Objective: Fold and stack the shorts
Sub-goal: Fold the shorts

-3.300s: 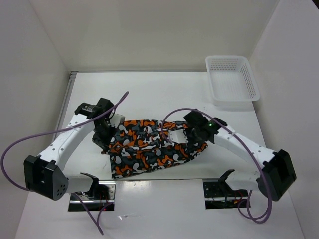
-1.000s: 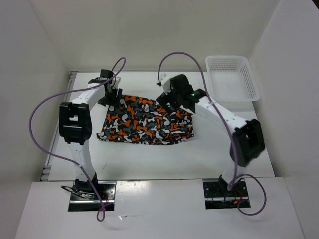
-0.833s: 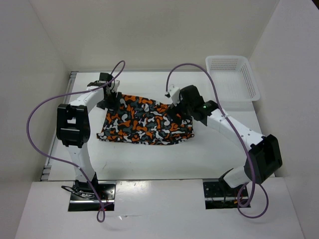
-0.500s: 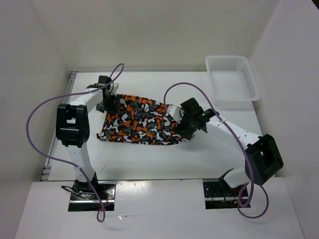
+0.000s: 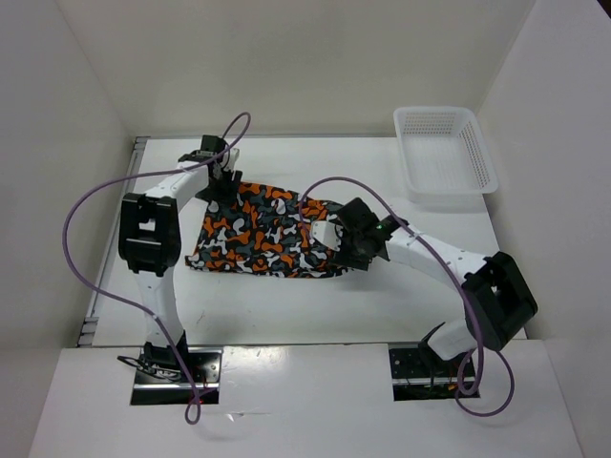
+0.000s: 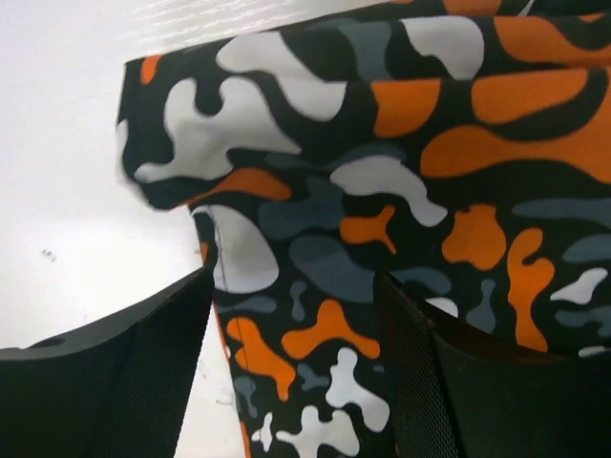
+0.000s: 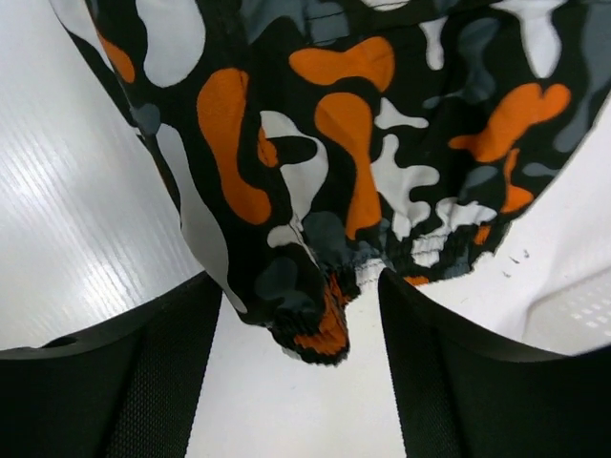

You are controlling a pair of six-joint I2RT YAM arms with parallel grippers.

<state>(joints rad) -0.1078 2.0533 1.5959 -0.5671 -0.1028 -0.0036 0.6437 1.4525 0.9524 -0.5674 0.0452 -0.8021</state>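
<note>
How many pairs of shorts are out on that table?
1. The shorts lie spread in the middle of the table, left of the white basket. No shorts show in the basket. A second pair hidden under the first cannot be ruled out.

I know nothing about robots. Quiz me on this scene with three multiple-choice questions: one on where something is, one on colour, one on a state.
1. Where does the white mesh basket stand?
A. far right corner of the table
B. near left corner
C. the middle

2. Which colours make up the print on the shorts?
A. blue and yellow
B. orange, black, grey, white
C. plain green

3. How do the jaws of the right gripper stand?
A. shut on the basket
B. shut on nothing
C. open

Answers:
1 A, the overhead view shows it far right.
2 B, every view shows those blotches.
3 C, its wrist view shows the fingers wide apart, with the hem between them.
</note>
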